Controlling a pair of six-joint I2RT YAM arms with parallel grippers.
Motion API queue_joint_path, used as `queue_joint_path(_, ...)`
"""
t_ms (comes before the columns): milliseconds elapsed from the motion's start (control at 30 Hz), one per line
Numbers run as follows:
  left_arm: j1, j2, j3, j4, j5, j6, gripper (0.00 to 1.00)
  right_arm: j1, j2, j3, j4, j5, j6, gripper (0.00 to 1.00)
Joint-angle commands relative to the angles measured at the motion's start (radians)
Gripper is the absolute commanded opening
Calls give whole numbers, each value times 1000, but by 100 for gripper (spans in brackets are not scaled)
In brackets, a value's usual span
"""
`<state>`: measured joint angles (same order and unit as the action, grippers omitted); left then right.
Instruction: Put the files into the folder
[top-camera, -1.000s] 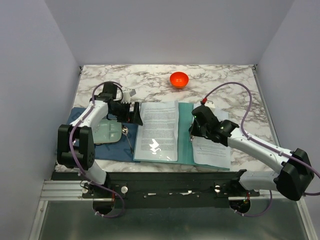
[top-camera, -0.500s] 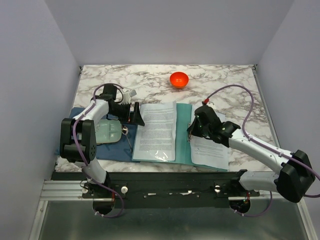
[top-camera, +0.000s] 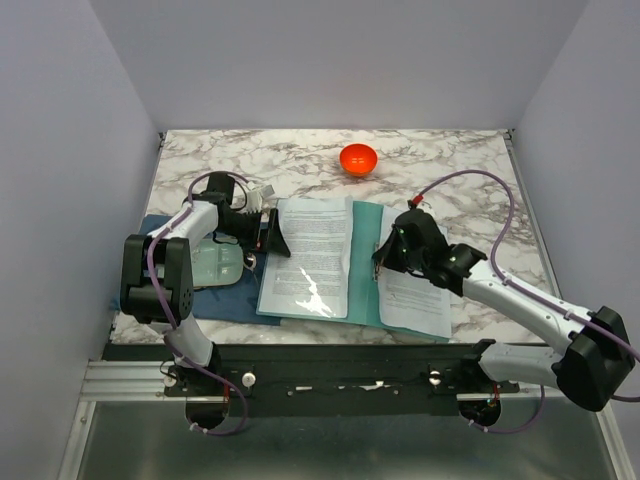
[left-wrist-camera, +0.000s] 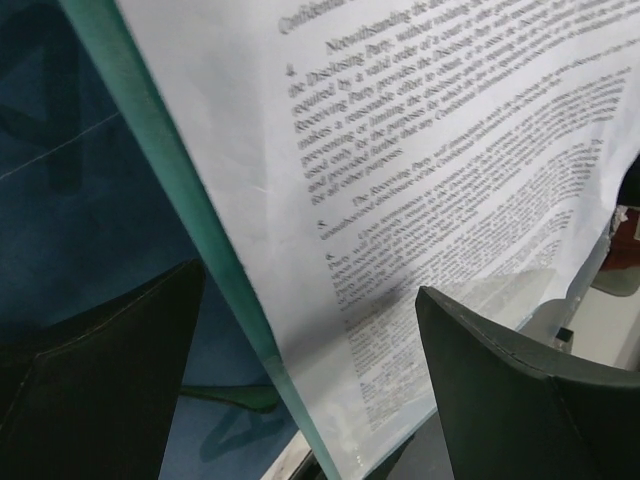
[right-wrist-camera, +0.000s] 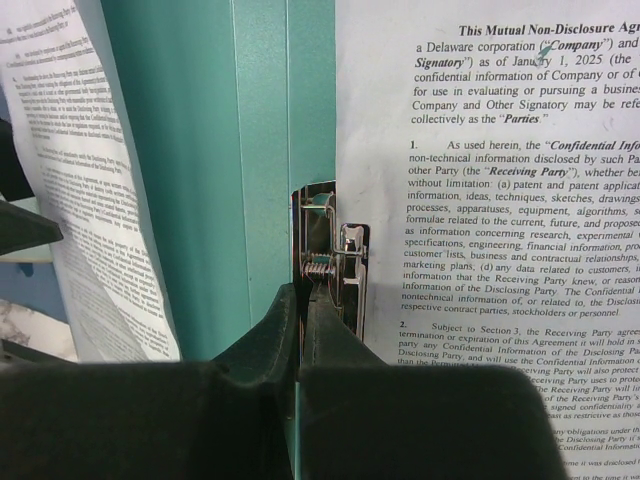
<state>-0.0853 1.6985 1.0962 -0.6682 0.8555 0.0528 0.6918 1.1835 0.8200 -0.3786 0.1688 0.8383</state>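
The teal folder (top-camera: 364, 262) lies open on the table; its spine shows in the right wrist view (right-wrist-camera: 260, 150). White printed files (top-camera: 415, 292) rest on its right half (right-wrist-camera: 500, 170), their edge at the metal clip (right-wrist-camera: 345, 255). Another printed sheet (top-camera: 315, 250) under clear plastic covers the raised left flap (left-wrist-camera: 420, 150). My right gripper (top-camera: 384, 258) is shut, its fingertips pinching the clip (right-wrist-camera: 303, 290). My left gripper (top-camera: 272, 232) stands wide open, and the flap's teal edge (left-wrist-camera: 190, 210) passes between its fingers (left-wrist-camera: 300, 370) without being pinched.
An orange bowl (top-camera: 358, 158) sits at the back of the marble table (top-camera: 460, 170). A dark blue mat (top-camera: 165, 235) with a pale green tray (top-camera: 215, 265) lies under my left arm, partly beneath the folder's left edge.
The folder and its sheets have slid a little to the left and turned slightly, with my right gripper moving along at the clip. The left gripper stays open at the flap's edge.
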Motion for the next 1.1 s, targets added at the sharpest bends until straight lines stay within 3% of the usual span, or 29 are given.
queue_joint_path(0, -8, 3, 8, -66, 146, 45, 99, -5, -7, -10, 69, -31, 25, 1)
queue_joint_path(133, -14, -11, 65, -220, 207, 119, 99, -5, 33, -15, 98, -51, 31, 1)
queue_joint_path(500, -21, -128, 77, -251, 185, 79, 99, -5, 165, -42, 176, -52, 24, 1)
queue_joint_path(600, -28, -123, 102, -254, 181, 64, 99, -5, 218, -54, 208, -80, 16, 11)
queue_joint_path(833, -56, -115, 165, -251, 188, 16, 99, -5, 346, -81, 265, -152, 4, 44)
queue_joint_path(1067, -77, -99, 224, -238, 215, -30, 99, -5, 378, -104, 306, -198, -1, 49)
